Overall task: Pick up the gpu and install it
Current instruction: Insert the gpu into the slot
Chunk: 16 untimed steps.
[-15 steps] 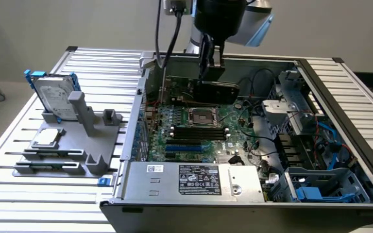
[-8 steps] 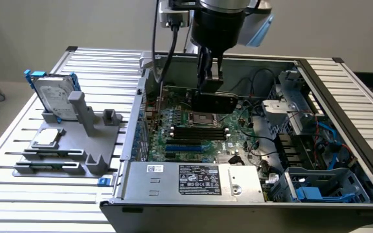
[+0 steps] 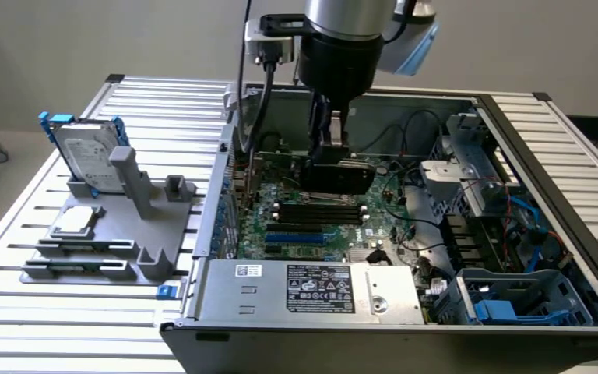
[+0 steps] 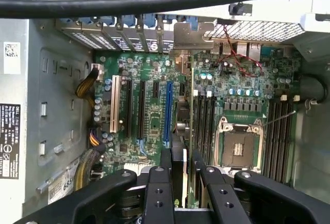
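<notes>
exterior view looks down on the whole computer case point(image 3: 382, 351); wrist view, close overhead, shares its motherboard point(image 4: 154, 115).

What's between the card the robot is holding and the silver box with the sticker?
In the exterior view, the motherboard lies between the gpu and the power supply, with its long black slots and blue slots showing.
</notes>
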Each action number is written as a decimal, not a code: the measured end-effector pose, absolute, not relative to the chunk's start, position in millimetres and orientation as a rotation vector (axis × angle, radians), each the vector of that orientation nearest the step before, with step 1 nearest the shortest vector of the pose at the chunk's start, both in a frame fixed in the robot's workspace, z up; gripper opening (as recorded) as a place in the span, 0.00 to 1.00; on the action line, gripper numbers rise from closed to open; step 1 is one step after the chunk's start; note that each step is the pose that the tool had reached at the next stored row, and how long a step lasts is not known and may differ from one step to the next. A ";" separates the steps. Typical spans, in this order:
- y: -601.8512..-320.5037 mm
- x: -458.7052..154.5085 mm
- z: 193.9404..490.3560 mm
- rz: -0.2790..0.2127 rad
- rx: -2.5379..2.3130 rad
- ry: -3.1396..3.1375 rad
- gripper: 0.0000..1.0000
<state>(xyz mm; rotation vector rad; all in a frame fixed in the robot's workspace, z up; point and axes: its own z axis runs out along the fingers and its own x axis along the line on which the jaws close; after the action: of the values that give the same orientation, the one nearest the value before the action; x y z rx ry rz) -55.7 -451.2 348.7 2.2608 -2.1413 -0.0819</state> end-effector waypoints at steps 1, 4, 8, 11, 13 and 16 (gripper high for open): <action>-452.2 -58.1 347.2 -0.082 2.261 -2.141 0.26; -455.1 -64.2 342.7 -0.081 2.262 -2.140 0.26; -457.4 -69.7 337.9 -0.074 2.272 -2.136 0.26; -458.2 -71.2 334.4 -0.064 2.282 -2.135 0.26; -459.1 -72.0 331.6 -0.058 2.287 -2.137 0.26; -459.3 -72.9 330.7 -0.055 2.288 -2.138 0.26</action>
<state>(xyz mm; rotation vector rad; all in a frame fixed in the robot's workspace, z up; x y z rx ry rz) -72.9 -459.3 330.7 2.2879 -2.1382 -0.0551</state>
